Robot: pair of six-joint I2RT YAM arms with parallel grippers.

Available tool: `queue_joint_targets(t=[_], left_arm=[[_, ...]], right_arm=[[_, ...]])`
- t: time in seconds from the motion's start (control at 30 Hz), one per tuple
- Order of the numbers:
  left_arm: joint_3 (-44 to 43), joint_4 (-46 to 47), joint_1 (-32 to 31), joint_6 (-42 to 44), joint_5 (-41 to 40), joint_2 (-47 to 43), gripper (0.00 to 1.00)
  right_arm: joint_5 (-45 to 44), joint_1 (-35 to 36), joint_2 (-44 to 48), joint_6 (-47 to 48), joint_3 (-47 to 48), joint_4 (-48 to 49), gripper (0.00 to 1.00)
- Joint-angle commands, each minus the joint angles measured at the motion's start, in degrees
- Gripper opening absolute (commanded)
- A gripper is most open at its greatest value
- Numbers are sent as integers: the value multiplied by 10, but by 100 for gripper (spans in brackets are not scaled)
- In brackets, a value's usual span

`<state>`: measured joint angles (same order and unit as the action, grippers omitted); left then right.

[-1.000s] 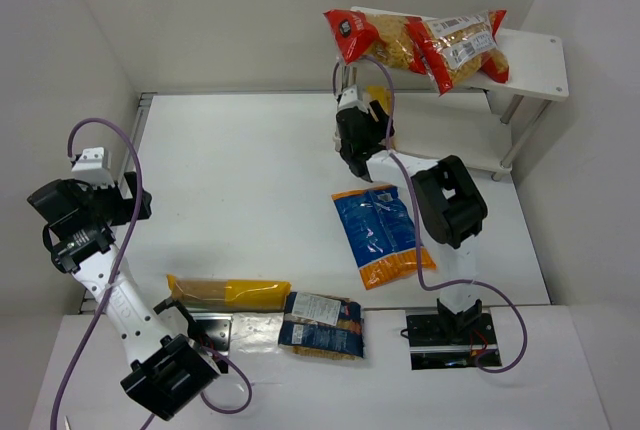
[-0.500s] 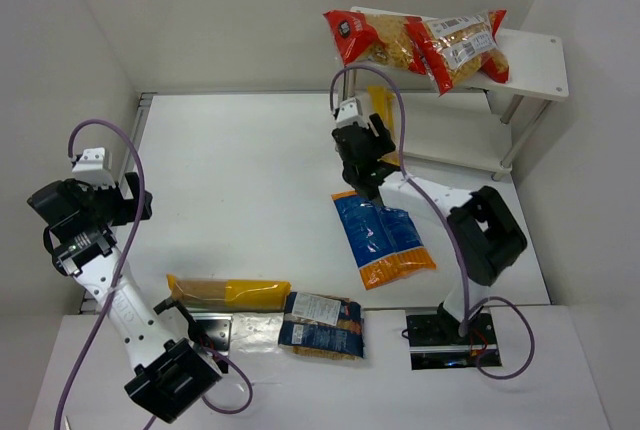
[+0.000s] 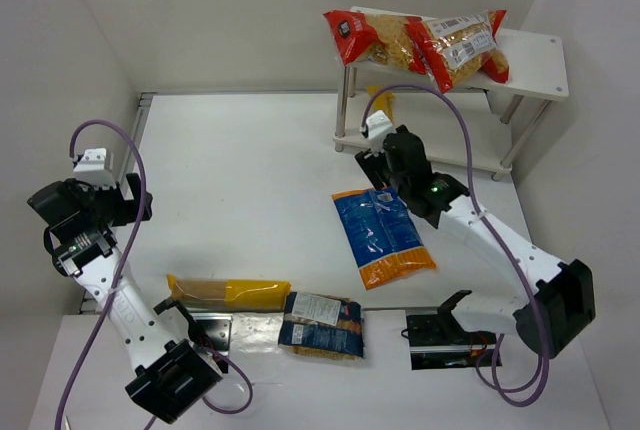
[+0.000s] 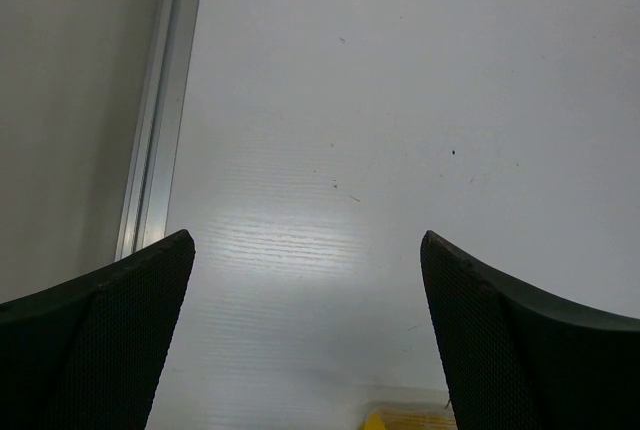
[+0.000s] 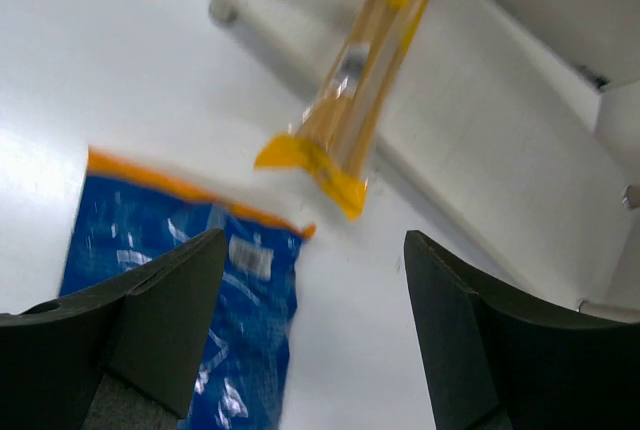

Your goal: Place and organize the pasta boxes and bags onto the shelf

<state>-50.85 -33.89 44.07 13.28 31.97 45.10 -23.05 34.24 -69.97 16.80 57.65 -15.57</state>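
Two clear red-ended bags on the shelf top. Two yellow spaghetti packs: one at the tabletop near edge, one seemingly on the shelf's lower tier. One blue-and-orange bag. One small dark-blue pack.

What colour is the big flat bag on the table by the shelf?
The flat bag is blue with orange ends; the top external view shows it best.

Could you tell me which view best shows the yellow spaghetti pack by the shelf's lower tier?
Right wrist: the spaghetti pack shows along most of its length, slightly blurred. Top external shows only a yellow tip beyond the right arm; left wrist misses it.
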Motion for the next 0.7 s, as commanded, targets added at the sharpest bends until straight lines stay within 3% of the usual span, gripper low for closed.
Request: queue_joint_targets(t=[0.0, 0.27, 0.5, 0.67], left_arm=[[3, 9, 4, 7, 26, -12, 99], [3, 9, 4, 7, 31, -12, 99], [3, 4, 4, 7, 19, 17, 99], [-2, 4, 4, 7, 19, 23, 99]], right_arm=[[137, -43, 38, 20, -12, -127, 79], [247, -157, 77, 15, -17, -205, 79], [384, -338, 103, -4, 38, -271, 84], [424, -397, 135, -4, 23, -288, 84]])
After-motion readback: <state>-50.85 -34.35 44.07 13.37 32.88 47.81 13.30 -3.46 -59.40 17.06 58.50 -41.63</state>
